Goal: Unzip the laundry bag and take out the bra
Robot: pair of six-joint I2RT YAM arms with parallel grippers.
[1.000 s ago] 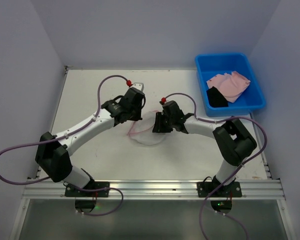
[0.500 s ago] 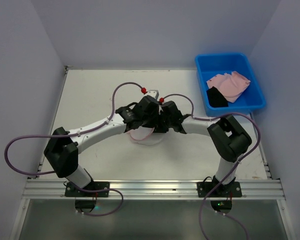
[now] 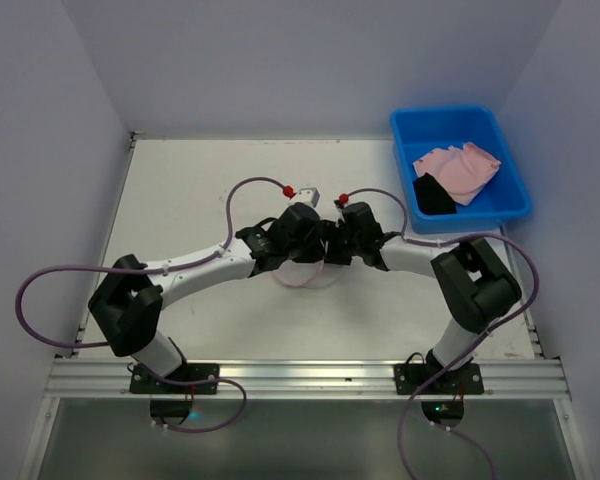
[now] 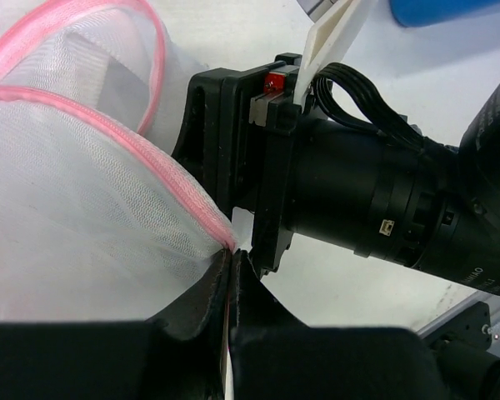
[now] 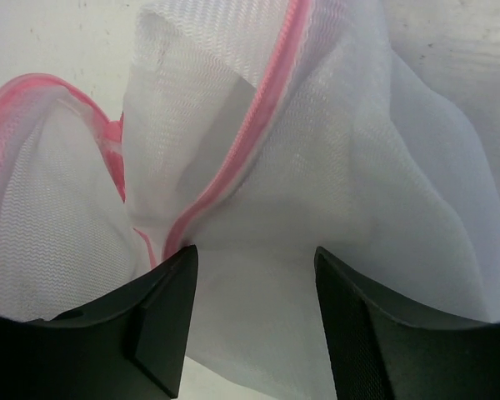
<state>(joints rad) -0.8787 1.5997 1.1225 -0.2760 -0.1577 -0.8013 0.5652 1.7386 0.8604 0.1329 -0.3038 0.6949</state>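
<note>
The laundry bag [image 3: 302,276], white mesh with pink zipper trim, lies bunched at the table's middle under both wrists. My left gripper [image 3: 313,252] is shut on the pink trim at the bag's rim [image 4: 183,196], its tips [image 4: 232,255] pinched together right beside the right wrist. My right gripper [image 3: 330,250] is open, and loose mesh [image 5: 317,167] lies between its fingers [image 5: 250,271]. The pink trim [image 5: 233,167] runs in separate strands across the mesh. No pink garment shows through the mesh. A pale pink garment [image 3: 460,168], the bra by its look, lies in the blue bin.
The blue plastic bin [image 3: 458,121] stands at the back right, holding the pink garment and a black piece [image 3: 435,197]. Both wrists are crowded together over the bag. Purple cables loop off each arm. Walls close the table on three sides.
My left arm has swung right with its gripper still shut on the trim. The right wrist has shifted slightly right, and the bag has bunched up.
</note>
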